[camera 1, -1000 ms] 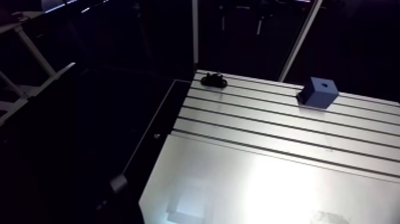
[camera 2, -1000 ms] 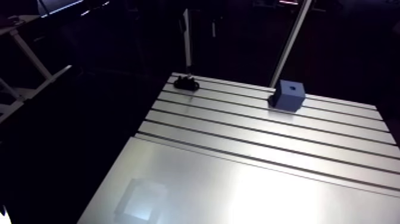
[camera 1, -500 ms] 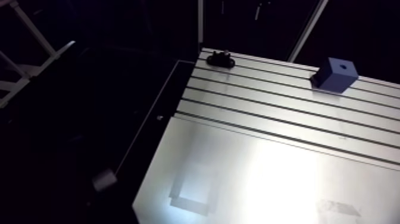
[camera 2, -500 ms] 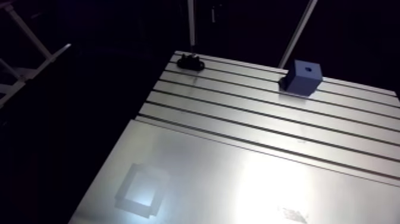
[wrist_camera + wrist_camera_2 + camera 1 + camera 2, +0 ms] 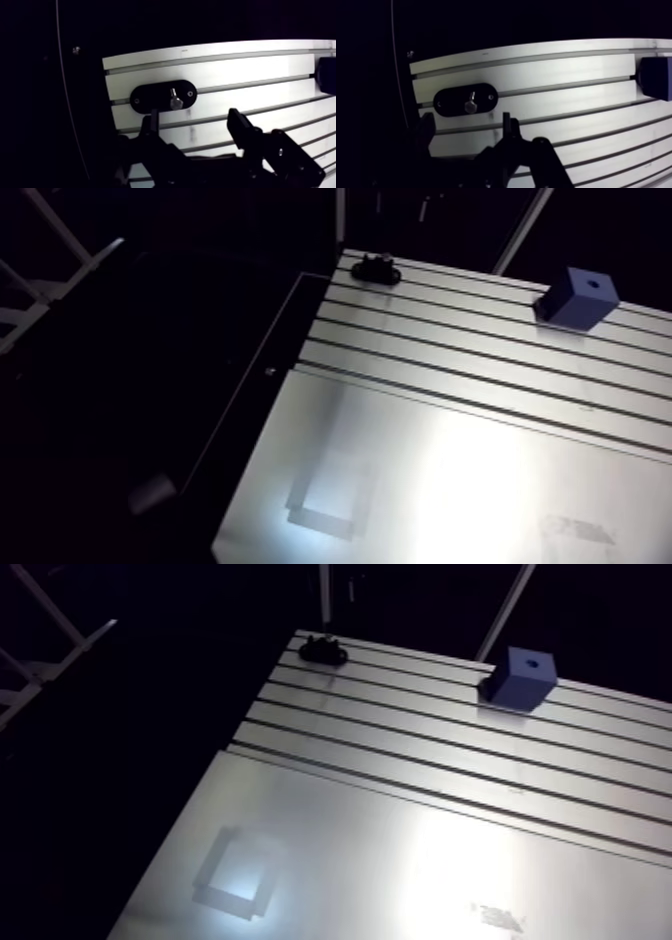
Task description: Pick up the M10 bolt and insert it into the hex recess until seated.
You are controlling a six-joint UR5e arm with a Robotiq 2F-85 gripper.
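Note:
In the wrist view a silver bolt (image 5: 175, 101) lies on a black oval holder (image 5: 150, 96) on the slotted aluminium table (image 5: 240, 65), close to the table's end. My gripper (image 5: 194, 120) hovers just short of the holder, its two dark fingers (image 5: 151, 122) wide apart with nothing between them. The bolt is slightly ahead of the gap. A blue block (image 5: 656, 77) sits off to the side on the same table. In the arm view the holder (image 5: 376, 268) is at the far corner, and the blue block (image 5: 578, 296) shows a dark hole in its top. The arm view does not show the gripper.
The table's left edge (image 5: 270, 428) drops into darkness, with a dark rail along it. Long slots (image 5: 480, 358) cross the far half; the near half is smooth plate with a bright reflection. Two posts (image 5: 338, 218) rise behind the far edge.
The whole arm view has shifted, so the camera has moved. The holder and the blue block keep their places on the table.

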